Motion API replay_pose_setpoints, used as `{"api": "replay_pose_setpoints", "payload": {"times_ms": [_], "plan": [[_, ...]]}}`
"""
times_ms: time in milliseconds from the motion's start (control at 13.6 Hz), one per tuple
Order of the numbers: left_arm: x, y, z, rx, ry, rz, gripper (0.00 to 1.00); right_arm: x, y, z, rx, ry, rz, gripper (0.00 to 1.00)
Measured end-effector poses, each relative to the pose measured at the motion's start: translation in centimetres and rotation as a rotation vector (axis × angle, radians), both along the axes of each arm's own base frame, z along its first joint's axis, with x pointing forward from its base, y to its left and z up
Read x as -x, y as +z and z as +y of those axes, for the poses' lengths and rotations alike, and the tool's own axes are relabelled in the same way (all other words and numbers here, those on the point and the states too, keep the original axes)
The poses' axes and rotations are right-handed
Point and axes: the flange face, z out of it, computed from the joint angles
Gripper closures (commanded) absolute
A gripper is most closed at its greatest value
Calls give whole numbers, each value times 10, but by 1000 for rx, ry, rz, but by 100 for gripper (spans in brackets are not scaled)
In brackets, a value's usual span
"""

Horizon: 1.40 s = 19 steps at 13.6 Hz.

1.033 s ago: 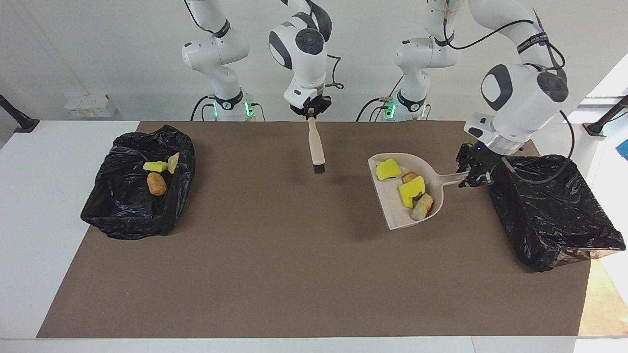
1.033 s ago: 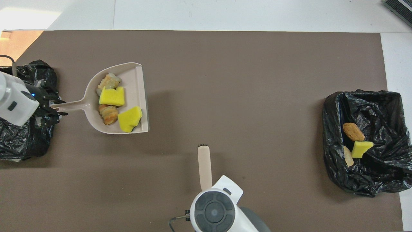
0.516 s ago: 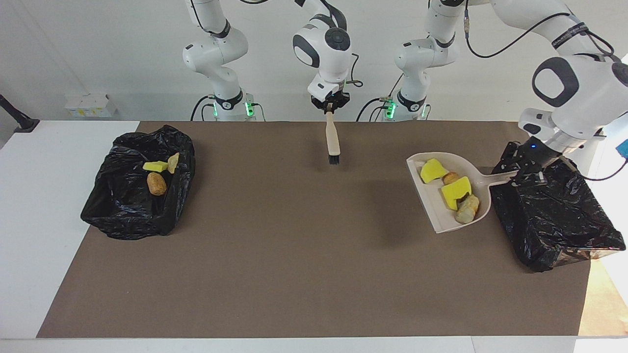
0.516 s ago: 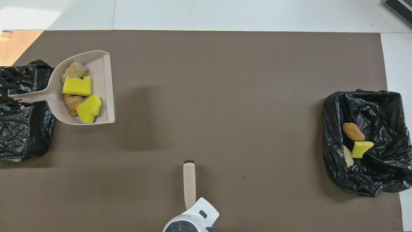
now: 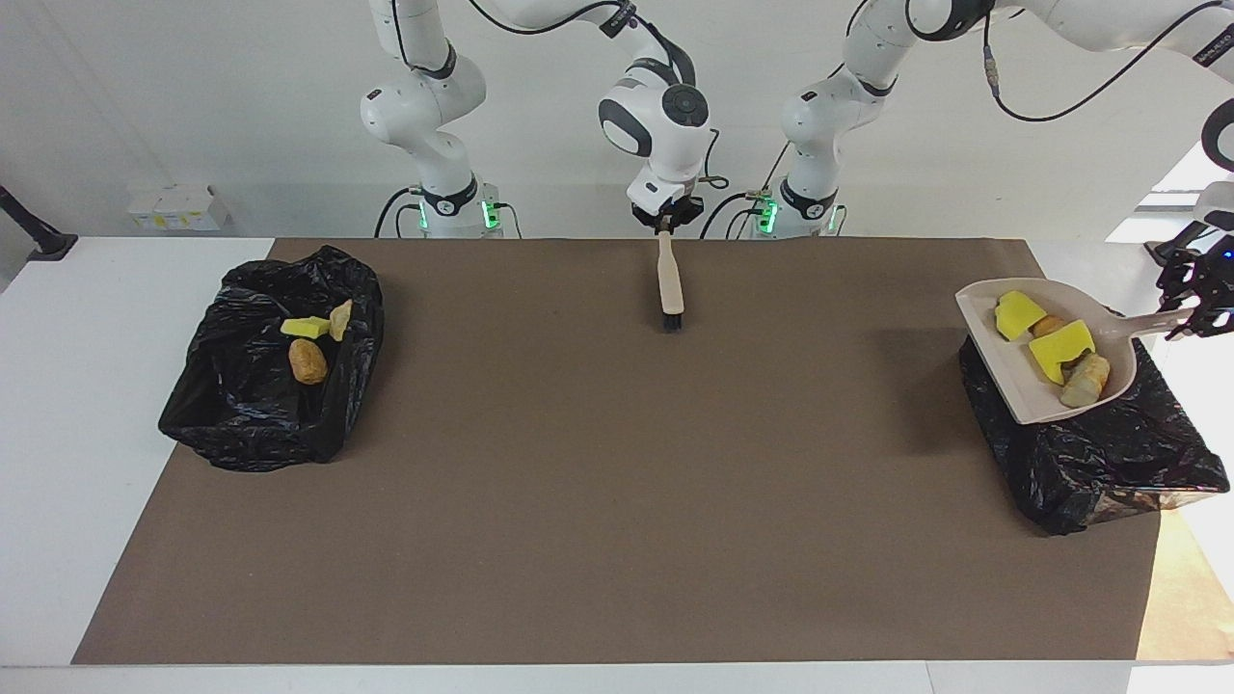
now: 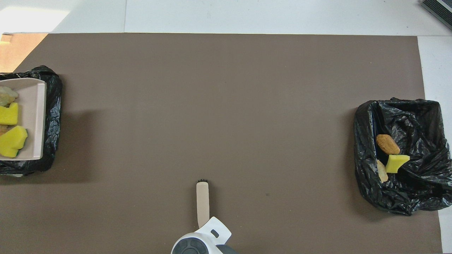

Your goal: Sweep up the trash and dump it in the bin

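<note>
Currently the left gripper [image 5: 1195,308] is clamped on the handle of the pale dustpan [image 5: 1003,381], holding it in the air over the black-lined bin [image 5: 1109,453] at the left arm's end of the table [image 5: 578,482]. Gripper sits at the frame edge in the facing view, partly cut off; not visible at all in the overhead view. Overhead also crops the dustpan [image 6: 35,116], so only its open-lip half shows, and the handle is out of frame.

Trash in the pan: two yellow sponge pieces [image 5: 1059,347] and tan bread-like chunks [image 5: 1085,379] beside them. One chunk is mostly hidden between the sponges, so the exact chunk count is hard to read. Pan covers most of that bin's opening, so I can't see what's inside.

Right gripper [image 5: 665,227] is closed on the top of the brush [image 5: 670,281], which is held nearly level, bristles pointing away from the robots, over the mat's edge nearest the robots, mid-table. Can't tell whether the bristles touch the mat. In the overhead view the arm's wrist covers the gripper; only the brush handle [image 6: 202,204] pokes out.

Second black-lined bin [image 5: 260,424] at the right arm's end holds three trash pieces [image 5: 308,361]: one yellow sponge and two tan chunks, one of them partly tucked against the bag's folds.
</note>
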Motion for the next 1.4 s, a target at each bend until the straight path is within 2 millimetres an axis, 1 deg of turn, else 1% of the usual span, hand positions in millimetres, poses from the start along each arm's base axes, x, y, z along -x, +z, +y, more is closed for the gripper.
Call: {"api": "replay_pose_setpoints", "payload": {"times_ms": [74, 148, 295, 369, 443, 516, 590, 738, 885, 959, 1033, 1106, 1180, 1328, 1401], "plan": [[1, 1, 16, -56, -6, 2, 100, -1, 0, 0, 0, 1, 0, 100], [-2, 3, 23, -113, -19, 7, 100, -1, -2, 0, 0, -1, 3, 100], [-14, 9, 28, -238, -62, -2, 100, -2, -4, -1, -1, -10, 11, 100], [-20, 11, 27, -303, -82, -4, 100, -4, -5, -1, -3, -15, 13, 90], [-25, 13, 23, -360, -86, 4, 100, -5, -5, -2, -4, -19, 12, 78], [-31, 15, 14, -427, -75, 16, 100, -6, -4, -2, -5, -22, 13, 69], [-36, 19, 6, -487, -63, 21, 100, -7, -4, -2, -7, -24, 13, 56], [-44, 29, -9, -585, -67, 26, 100, -10, -2, -1, -15, -34, 14, 47], [-40, 47, -14, -631, -25, 0, 100, -22, 6, 0, -27, -80, 9, 37], [-33, 61, -14, -650, -5, -10, 100, -30, 13, 0, -37, -110, 0, 32], [-25, 74, -14, -678, 1, -12, 100, -41, 23, -2, -51, -139, -12, 26], [-17, 90, -14, -722, 2, -10, 100, -54, 36, -9, -67, -168, -28, 22], [-9, 104, -15, -763, 2, -12, 100, -67, 53, -19, -78, -197, -43, 17], [5, 126, -19, -798, 17, -8, 100, -84, 89, -46, -84, -233, -71, 0], [9, 133, -24, -801, 23, -8, 100, -89, 107, -63, -77, -246, -81, 0]]}}
